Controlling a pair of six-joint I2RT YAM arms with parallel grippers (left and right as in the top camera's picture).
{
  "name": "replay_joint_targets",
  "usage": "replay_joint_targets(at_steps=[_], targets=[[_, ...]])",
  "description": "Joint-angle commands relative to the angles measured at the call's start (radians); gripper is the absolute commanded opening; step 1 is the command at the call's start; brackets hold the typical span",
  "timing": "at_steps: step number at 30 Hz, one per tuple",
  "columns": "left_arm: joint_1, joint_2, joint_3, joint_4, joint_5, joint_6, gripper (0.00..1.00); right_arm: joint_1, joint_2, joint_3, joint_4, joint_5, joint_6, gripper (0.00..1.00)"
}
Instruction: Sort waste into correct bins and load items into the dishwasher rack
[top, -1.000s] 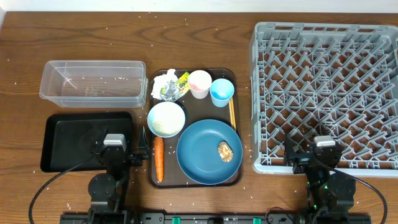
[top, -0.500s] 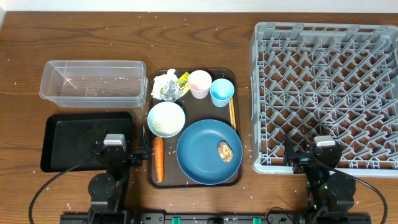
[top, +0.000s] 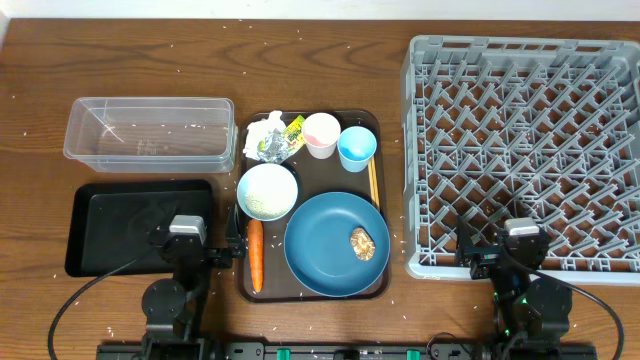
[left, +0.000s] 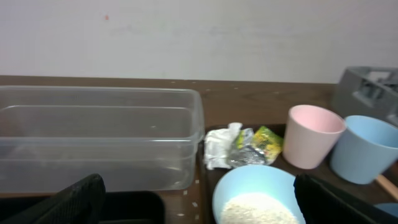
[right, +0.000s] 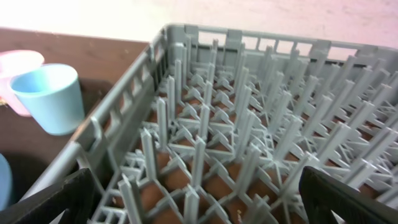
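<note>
Almost nothing has changed for you: your left gripper (left: 199, 199) has crept a tiny bit toward the brown tray (top: 241, 285), and all the things sit just where they were. So the job has not really begun. Both sets of jaws are wide open and hold nothing. Your right gripper (right: 199, 199) looks into the grey rack (top: 525, 150), which has no dishes in it. The clear tub (top: 150, 132) and the black tray (top: 110, 225) wait on the left of the table (top: 40, 90). On the brown tray you have the tissue (top: 263, 137) touching the wrapper (top: 294, 128), the pink cup (top: 321, 133), the light-blue cup (top: 357, 147), the light-blue bowl (top: 267, 191), the carrot (top: 255, 255), the chopsticks (top: 373, 183), and the blue plate (top: 325, 245) with the brown lump (top: 361, 243) on it. The carrot lies nearest your left jaws, so I think it is a good first pick
</note>
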Motion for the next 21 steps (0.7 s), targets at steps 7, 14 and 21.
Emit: replay_joint_targets(at_steps=[7,14,21], targets=[[0.003,0.039,0.142,-0.069,0.069,-0.106,0.98,-0.006,0.007,0.135,0.028,-0.219,0.159,0.99],[0.003,0.365,0.536,-0.42,0.07,-0.137,0.98,-0.006,0.205,0.42,-0.135,-0.261,0.162,0.99],[0.003,0.849,1.054,-0.756,0.178,-0.136,0.98,-0.006,0.594,0.769,-0.441,-0.28,0.161,0.99]])
